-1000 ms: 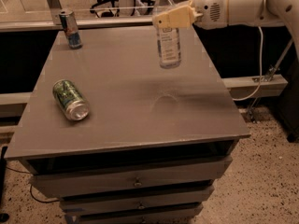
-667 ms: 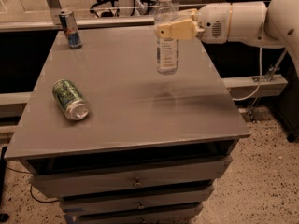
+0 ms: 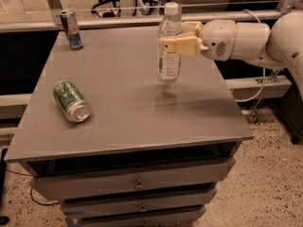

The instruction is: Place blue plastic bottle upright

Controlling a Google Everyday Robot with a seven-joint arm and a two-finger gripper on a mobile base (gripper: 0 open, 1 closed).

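The blue plastic bottle is clear with a white cap and a white label. It stands upright, its base at or just above the grey table top, right of centre. My gripper reaches in from the right on a white arm. Its yellowish fingers are shut on the bottle's upper body, just below the neck.
A green drink can lies on its side at the table's left. A slim blue-and-silver can stands upright at the back left corner. Drawers sit below the table top. A rail and cables run behind the table and to its right.
The arm has moved the held bottle left and down toward the table top, and the bottle has come upright from a slight tilt.
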